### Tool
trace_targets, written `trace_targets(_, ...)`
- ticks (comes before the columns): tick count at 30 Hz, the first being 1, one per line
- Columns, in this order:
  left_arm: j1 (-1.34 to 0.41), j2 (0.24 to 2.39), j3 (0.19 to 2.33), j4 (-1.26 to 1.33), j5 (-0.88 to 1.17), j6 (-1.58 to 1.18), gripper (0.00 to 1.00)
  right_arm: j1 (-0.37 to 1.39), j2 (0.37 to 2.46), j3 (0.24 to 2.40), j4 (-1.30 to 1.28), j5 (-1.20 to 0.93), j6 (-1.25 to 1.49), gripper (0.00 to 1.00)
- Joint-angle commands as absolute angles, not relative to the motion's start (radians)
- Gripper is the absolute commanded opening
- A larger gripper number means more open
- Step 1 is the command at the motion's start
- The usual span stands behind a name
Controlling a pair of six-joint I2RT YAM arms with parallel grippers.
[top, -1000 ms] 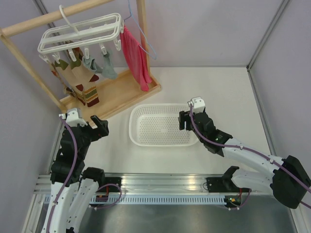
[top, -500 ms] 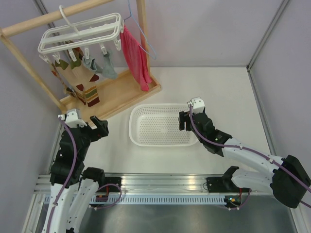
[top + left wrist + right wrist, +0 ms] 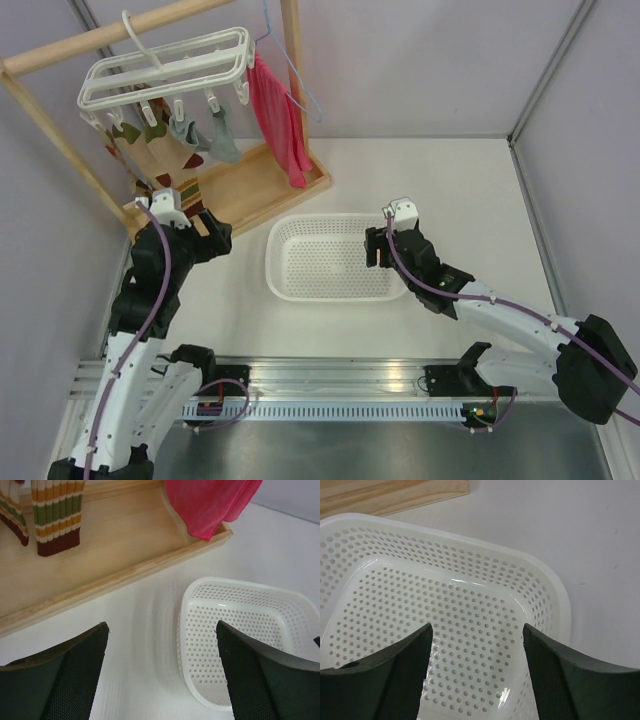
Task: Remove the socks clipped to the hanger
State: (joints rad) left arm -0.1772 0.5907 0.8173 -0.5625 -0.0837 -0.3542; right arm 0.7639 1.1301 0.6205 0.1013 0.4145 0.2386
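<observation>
Hanging from the clips (image 3: 212, 98) of the hanger (image 3: 165, 65), the socks (image 3: 165, 150) dangled in a row at about 10 o'clock in the top view. Their striped cuffs reached down toward the wooden tray (image 3: 250, 190) of the rack. The hanger's hook sat over the wooden rail (image 3: 60, 52). At 3 o'clock from the socks hung a red cloth (image 3: 278, 115). The left end effector (image 3: 200, 235) sat at 6 o'clock from the socks, near the tray's front edge, its fingers (image 3: 60, 680) spread wide with nothing between them. At its 3 o'clock a white basket (image 3: 275, 262) lay on the counter (image 3: 460, 190). The right end effector (image 3: 378, 247) hovered at the basket's 3 o'clock rim, likewise wide open and holding nothing.
</observation>
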Motion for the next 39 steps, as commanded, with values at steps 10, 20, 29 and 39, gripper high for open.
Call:
trace_targets(10, -0.541, 1.101, 1.169, -0.261, -0.598, -0.267, 0.92, 0.770, 1.134, 0.666, 0.166, 0.388, 0.238, 0.77)
trace_targets(20, -0.558, 1.181, 1.148, -0.082, -0.877, -0.219, 0.93, 0.769, 1.114, 0.623, 0.202, 0.397, 0.215, 0.80)
trace_targets(29, -0.549, 1.265, 1.147, 0.120, -0.946, -0.048, 0.95, 0.769, 1.144, 0.611, 0.255, 0.345, 0.238, 0.80)
trace_targets(39, -0.505, 1.341, 1.193, 0.138, -0.894, -0.052, 0.64, 0.770, 1.132, 0.595, 0.265, 0.341, 0.238, 0.80)
